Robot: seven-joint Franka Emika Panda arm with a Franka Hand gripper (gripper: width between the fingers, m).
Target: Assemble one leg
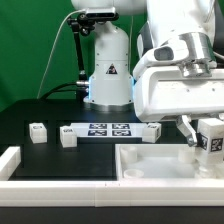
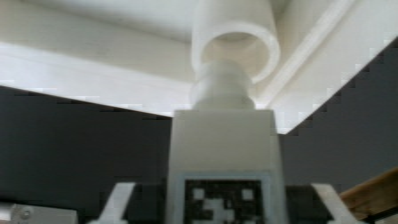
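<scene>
Leg (image 2: 226, 140) held, not yet seated.
Tool (image 1: 205, 135) grips it at panel (image 1: 150, 158) corner (other legs (image 1: 38, 131) lie on surface (image 1: 30, 152)); seating looks left.

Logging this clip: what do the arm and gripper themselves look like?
The arm is glossy white with bulky rounded casings. Its base carries a black triangular sticker; a black cable runs beside it. The gripper is a boxy white block with pale fingers.

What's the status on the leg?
Gripper shut on the leg. Leg held at the square panel, exterior view's right; seating unclear. Spare legs, marker board lie apart, from exterior view's left to just right of centre.
</scene>
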